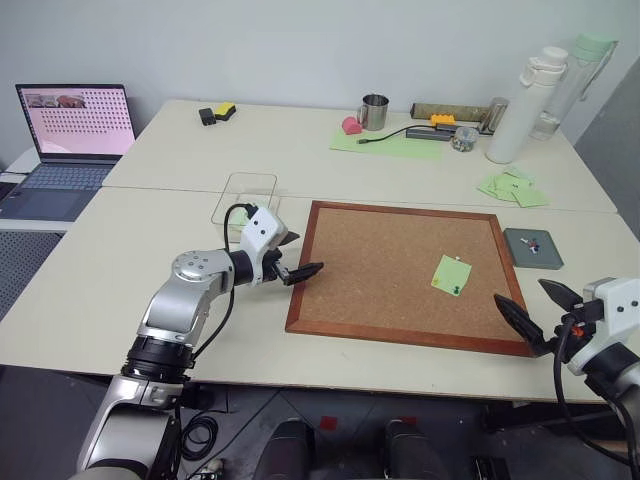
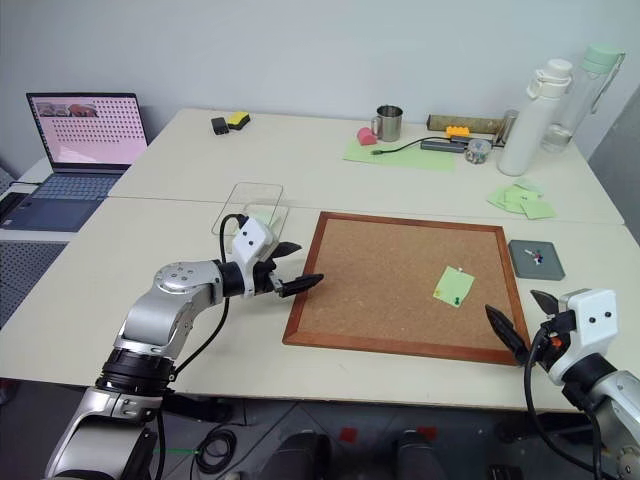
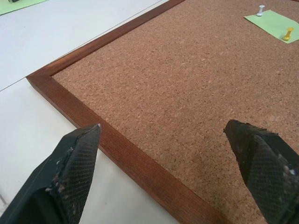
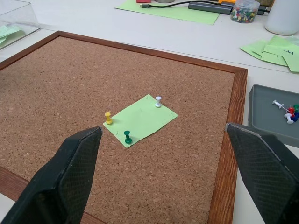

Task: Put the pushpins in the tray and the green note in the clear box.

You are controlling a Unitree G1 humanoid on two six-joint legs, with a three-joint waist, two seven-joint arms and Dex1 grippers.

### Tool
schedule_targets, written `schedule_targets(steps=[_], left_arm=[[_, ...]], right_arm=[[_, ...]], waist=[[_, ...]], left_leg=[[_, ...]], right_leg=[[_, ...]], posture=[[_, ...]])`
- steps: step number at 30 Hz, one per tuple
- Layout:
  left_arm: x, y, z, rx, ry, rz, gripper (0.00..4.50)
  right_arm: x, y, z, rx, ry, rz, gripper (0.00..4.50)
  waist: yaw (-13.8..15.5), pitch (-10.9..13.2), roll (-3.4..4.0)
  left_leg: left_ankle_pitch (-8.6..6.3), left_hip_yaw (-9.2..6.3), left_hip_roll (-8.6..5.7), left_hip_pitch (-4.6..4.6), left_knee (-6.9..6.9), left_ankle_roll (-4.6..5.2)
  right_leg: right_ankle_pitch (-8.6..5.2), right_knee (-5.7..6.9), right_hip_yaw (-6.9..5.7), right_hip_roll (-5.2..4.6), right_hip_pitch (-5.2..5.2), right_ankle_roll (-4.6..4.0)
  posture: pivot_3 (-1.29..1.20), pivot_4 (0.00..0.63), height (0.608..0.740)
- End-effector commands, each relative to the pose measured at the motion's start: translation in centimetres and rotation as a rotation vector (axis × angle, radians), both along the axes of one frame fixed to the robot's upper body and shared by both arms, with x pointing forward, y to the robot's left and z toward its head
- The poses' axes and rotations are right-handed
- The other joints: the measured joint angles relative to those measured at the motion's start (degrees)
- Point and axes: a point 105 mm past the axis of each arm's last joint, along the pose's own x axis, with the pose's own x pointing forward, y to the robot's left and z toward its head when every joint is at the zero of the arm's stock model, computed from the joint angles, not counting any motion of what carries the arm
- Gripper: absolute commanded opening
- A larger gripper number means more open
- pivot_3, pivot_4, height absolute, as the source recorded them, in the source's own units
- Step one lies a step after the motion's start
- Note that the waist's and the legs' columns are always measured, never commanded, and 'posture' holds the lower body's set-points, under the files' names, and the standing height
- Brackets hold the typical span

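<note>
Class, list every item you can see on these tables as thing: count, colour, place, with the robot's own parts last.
Wood-framed corkboard: one, brown, near table.
Light green square paper note: one, pinned on corkboard.
Pushpins on note: three; yellow, dark green, white.
Dark-grey square tray: one, right of corkboard, holding pins.
Clear plastic box: one, beyond corkboard's left corner.
Loose green notes: heap, far right.
Laptop: one, far left.
Metal mug: one, far table.
White bottle: one, far right.
Left gripper: open, at corkboard's left edge.
Right gripper: open, at its near right corner.
</note>
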Motion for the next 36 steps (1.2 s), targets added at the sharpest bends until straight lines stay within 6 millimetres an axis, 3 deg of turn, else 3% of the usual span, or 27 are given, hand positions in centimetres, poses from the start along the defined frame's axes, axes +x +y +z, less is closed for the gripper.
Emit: schedule_targets(steps=[1, 28, 36], left_arm=[[-0.2, -0.4, 1.6, -0.025, -0.049, -0.026, 4.5], [-0.9, -1.3, 3.3, -0.133, -0.025, -0.088, 4.5], [-2.4, -2.8, 4.3, -0.19, -0.002, -0.193, 3.11]], right_arm=[[-0.2, 0.0, 1.2, -0.022, -0.041, 0.011, 4.46], [-0.2, 0.0, 1.3, -0.046, -0.046, 0.006, 4.46], [0.1, 0.0, 1.4, -0.051, -0.052, -0.003, 4.5]], waist=[[0.0, 0.0, 0.0], [0.0, 0.0, 0.0], [0.0, 0.0, 0.0]], left_leg=[[0.0, 0.0, 0.0, 0.0, 0.0, 0.0], [0.0, 0.0, 0.0, 0.0, 0.0, 0.0], [0.0, 0.0, 0.0, -0.01, 0.0, 0.0]], right_leg=[[0.0, 0.0, 0.0, 0.0, 0.0, 0.0], [0.0, 0.0, 0.0, 0.0, 0.0, 0.0], [0.0, -0.01, 0.01, 0.0, 0.0, 0.0]], posture=[[0.0, 0.15, 0.74], [0.0, 0.15, 0.74], [0.0, 0.15, 0.74]])
